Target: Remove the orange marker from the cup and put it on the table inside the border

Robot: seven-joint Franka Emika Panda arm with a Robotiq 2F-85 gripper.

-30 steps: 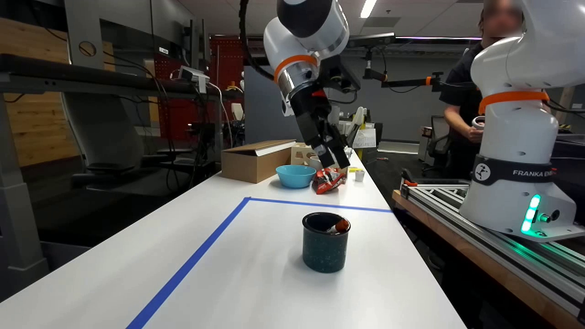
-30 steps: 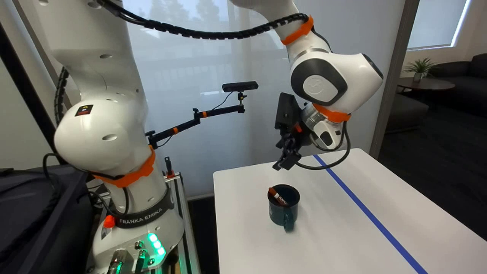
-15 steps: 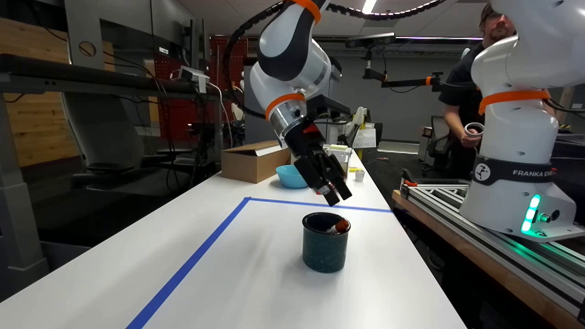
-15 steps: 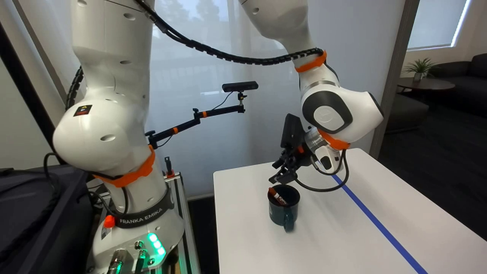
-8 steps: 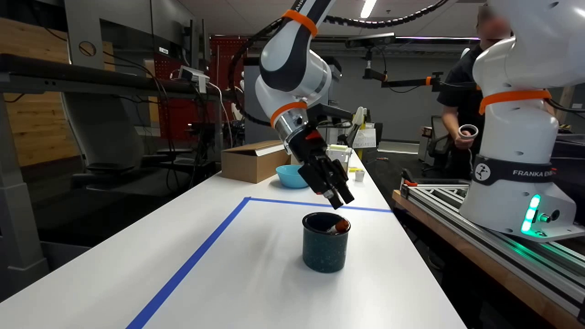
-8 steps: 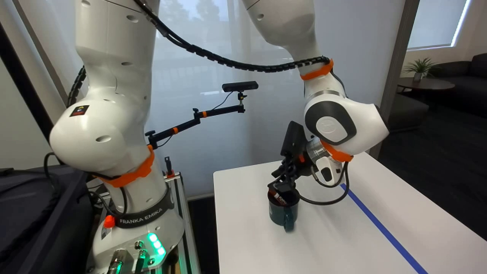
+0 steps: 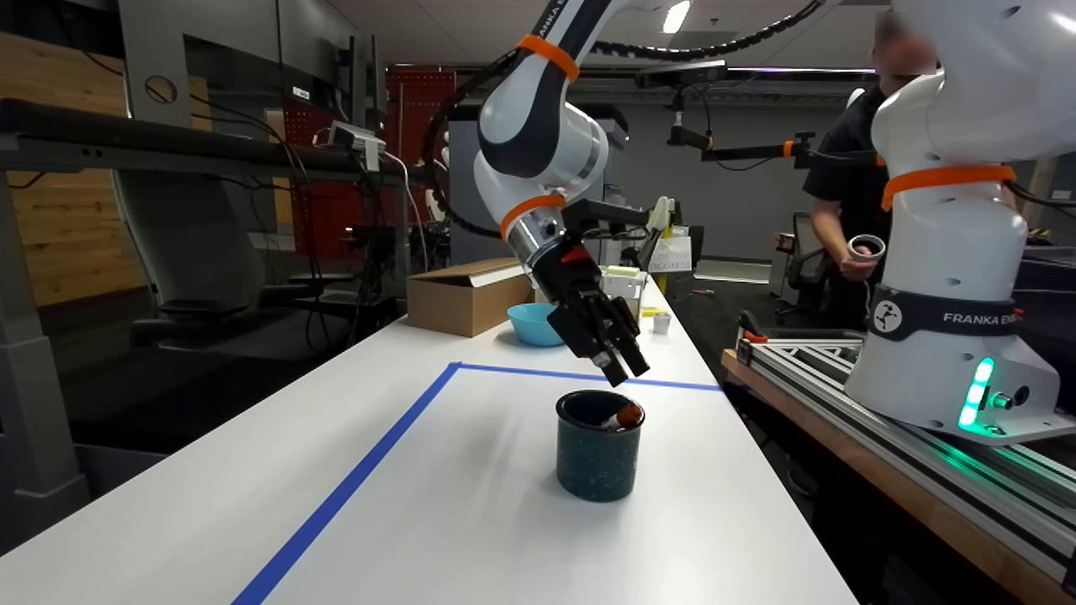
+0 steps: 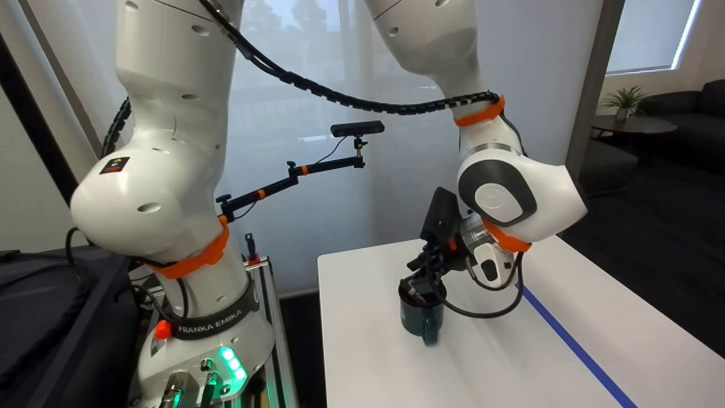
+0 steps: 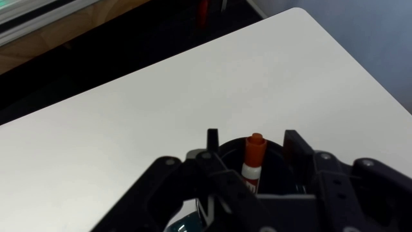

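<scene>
Wrist view gives us the gripper [image 9: 252, 140] up close, its fingers [image 9: 213, 141] spread apart and released, with the orange marker [image 9: 254, 154] showing between them and a gap on either side. The marker leans inside the dark teal cup [image 7: 597, 462], which we see in both exterior views; the lettering on its barrel is mostly covered, and its lower end is lost to us behind the gripper. Much of the cup's mouth is lost the same way, though a scrap of teal wall shows among the dark links.

In an exterior view the gripper crosses in front of the mouth, and we cannot tell there whether it dips below the rim; the handle [image 8: 430, 330] beneath it is plain enough. Under the gripper, the cup stands upright on the white table [image 7: 471, 521], within the blue tape [image 7: 361, 471], whose long strip runs out of frame.

Beyond the gripper, we make out a blue bowl [image 7: 531, 325], partly covered by it, a cardboard box [image 7: 454, 307] and a pale object [image 7: 626, 286] too screened to name. Well apart from the gripper stands the arm's base [image 7: 950, 353], and past that a person [image 7: 853, 181], partly hidden, the face blurred.
</scene>
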